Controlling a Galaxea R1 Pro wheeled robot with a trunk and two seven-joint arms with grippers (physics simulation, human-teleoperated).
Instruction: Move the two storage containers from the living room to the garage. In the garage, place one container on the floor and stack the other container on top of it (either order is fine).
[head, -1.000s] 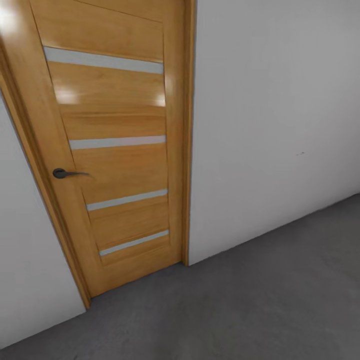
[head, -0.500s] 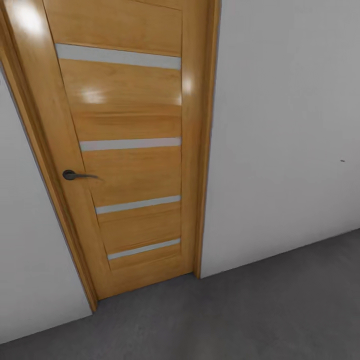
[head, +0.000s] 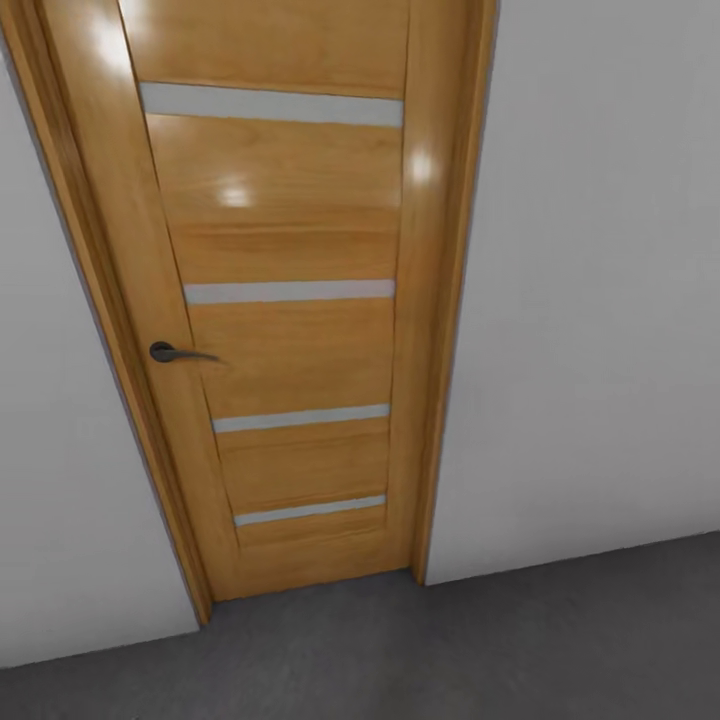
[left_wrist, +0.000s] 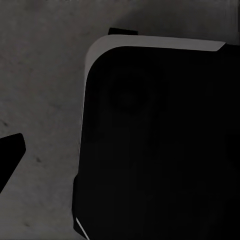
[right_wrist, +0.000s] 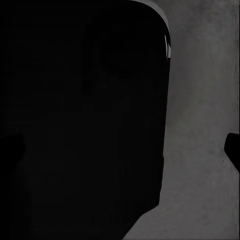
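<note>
The two storage containers are out of view, and so is the living room. The head view faces a closed honey-coloured wooden door (head: 290, 300) with several pale glass strips and a dark lever handle (head: 165, 352), set in a pale grey garage wall (head: 600, 300). Dark grey concrete floor (head: 500, 650) runs along the bottom. In the left wrist view one dark fingertip (left_wrist: 10, 155) sits at the picture's edge over the floor (left_wrist: 40, 75). In the right wrist view a dark fingertip (right_wrist: 233, 150) sits at the opposite edge. Nothing is between the fingers of either gripper.
My own black base (left_wrist: 160, 150) covers much of the left wrist view, and the same black body (right_wrist: 80, 120) covers much of the right wrist view. The door frame (head: 450, 350) meets the floor just ahead, with wall (head: 60, 450) on both sides.
The whole head picture has shifted: the door now sits further right and the floor strip is narrower, so the camera has moved. The door itself stays shut.
</note>
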